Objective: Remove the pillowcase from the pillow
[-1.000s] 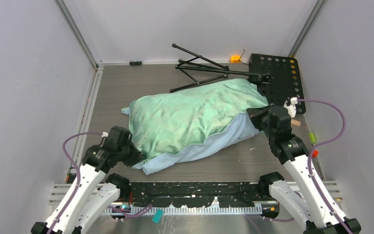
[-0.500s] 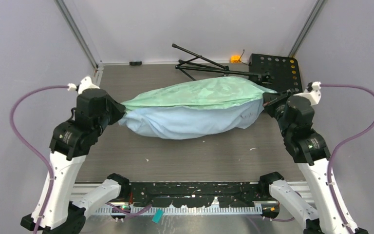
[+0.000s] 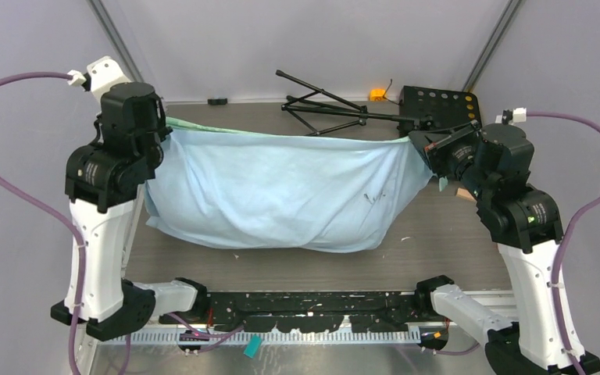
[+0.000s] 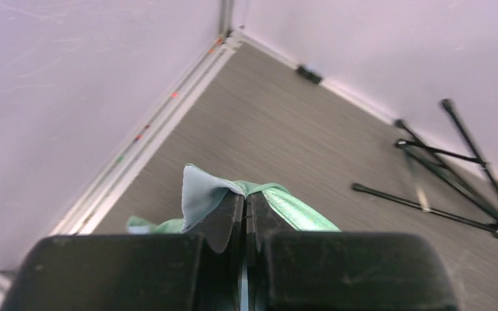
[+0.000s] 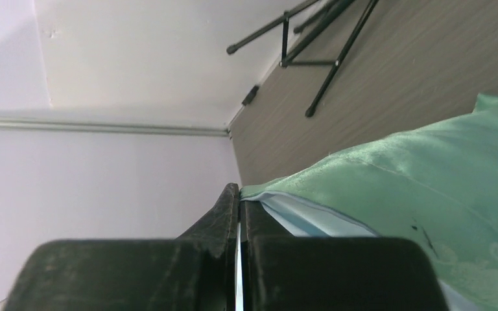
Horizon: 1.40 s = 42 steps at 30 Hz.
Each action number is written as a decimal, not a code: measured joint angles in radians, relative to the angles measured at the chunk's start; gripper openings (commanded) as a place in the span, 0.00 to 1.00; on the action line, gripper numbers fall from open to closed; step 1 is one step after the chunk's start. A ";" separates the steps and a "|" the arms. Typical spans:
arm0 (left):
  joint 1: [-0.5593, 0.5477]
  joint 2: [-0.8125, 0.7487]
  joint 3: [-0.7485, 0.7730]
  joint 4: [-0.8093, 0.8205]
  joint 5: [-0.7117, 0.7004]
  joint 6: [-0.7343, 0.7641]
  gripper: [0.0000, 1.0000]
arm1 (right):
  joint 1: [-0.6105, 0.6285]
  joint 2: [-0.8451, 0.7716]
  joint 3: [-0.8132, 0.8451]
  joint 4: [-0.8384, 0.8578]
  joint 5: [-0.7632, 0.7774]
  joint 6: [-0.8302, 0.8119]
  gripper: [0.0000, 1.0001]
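Note:
The pillowcase [image 3: 281, 191] hangs stretched between both arms, its light blue face towards the top camera and a mint green edge along the top. Its lower part sags full and rounded just above the table. The pillow is hidden inside it. My left gripper [image 3: 164, 134] is raised at the back left, shut on the pillowcase's left corner; the corner's fabric [image 4: 201, 194] pokes out past the left gripper [image 4: 245, 197]. My right gripper [image 3: 423, 147] is raised at the back right, shut on the right corner, where green and blue layers [image 5: 415, 168] run off from the right gripper [image 5: 238, 194].
A folded black tripod [image 3: 328, 109] lies on the table behind the fabric. A black perforated plate [image 3: 453, 109] sits at the back right, with a small orange object [image 3: 377, 94] beside it. Grey walls close in on both sides and the back.
Both arms have risen and spread apart. They lifted the pillowcase off the table, from lying green side up to hanging with its blue face forward.

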 measured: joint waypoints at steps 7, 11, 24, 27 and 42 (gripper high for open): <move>0.099 0.071 -0.054 -0.018 -0.014 0.031 0.00 | 0.010 -0.014 -0.033 -0.020 -0.027 0.112 0.00; 0.220 0.172 -0.124 0.019 0.153 -0.003 0.00 | 0.014 0.049 -0.092 0.048 -0.004 0.130 0.00; 0.277 0.885 0.209 0.158 0.419 -0.100 0.86 | -0.098 0.803 0.106 0.265 0.051 -0.055 0.70; 0.276 0.944 0.305 0.159 0.473 -0.109 1.00 | -0.182 0.841 0.171 0.287 -0.015 -0.160 0.86; 0.276 0.433 -0.126 0.274 0.499 -0.101 1.00 | -0.306 0.592 -0.101 0.422 -0.191 -0.321 0.90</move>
